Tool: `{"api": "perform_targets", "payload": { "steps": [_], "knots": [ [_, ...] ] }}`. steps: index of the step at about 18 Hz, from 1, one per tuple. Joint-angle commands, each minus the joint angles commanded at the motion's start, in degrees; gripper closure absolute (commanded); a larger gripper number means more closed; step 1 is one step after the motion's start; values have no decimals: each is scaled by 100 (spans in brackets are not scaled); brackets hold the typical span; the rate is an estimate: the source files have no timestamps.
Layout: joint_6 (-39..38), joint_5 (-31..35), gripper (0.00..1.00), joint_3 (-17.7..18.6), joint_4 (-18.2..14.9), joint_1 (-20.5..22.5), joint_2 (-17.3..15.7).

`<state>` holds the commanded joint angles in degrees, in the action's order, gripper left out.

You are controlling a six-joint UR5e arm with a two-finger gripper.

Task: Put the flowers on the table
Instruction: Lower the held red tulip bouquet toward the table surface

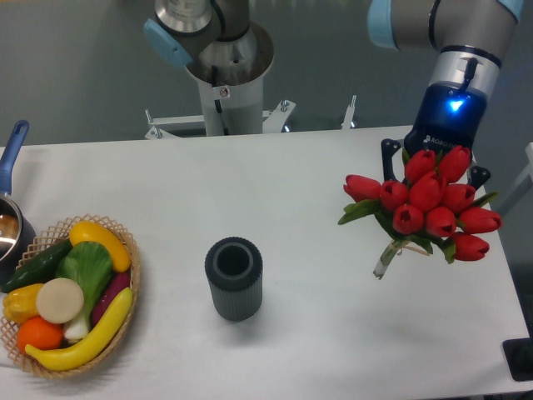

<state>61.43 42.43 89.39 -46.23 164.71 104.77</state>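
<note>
At the right of the frame the pincer (433,167) is mostly hidden behind the flowers (429,207); it appears clenched on the bunch, whose stems slant down toward the white worktop (275,183). A dark ribbed vase (234,278) stands at lower centre, a wicker basket (127,250) of produce lower left.

A large white rectangular table (316,333) holds a dark ribbed cylindrical vase (234,277) near centre. A round woven wicker basket (127,250) of produce sits at eight o'clock.
</note>
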Motion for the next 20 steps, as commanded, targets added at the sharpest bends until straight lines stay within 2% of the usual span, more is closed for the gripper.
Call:
{"api": "perform_targets", "payload": {
  "steps": [7, 12, 17, 20],
  "knots": [
    [202, 1170, 58, 52, -9, -299, 0],
    [326, 2259, 58, 35, -9, -624, 70],
    [483, 2612, 58, -9, -17, -730, 210],
    [685, 3270, 58, 8, -35, -843, 351]
  ]
}}
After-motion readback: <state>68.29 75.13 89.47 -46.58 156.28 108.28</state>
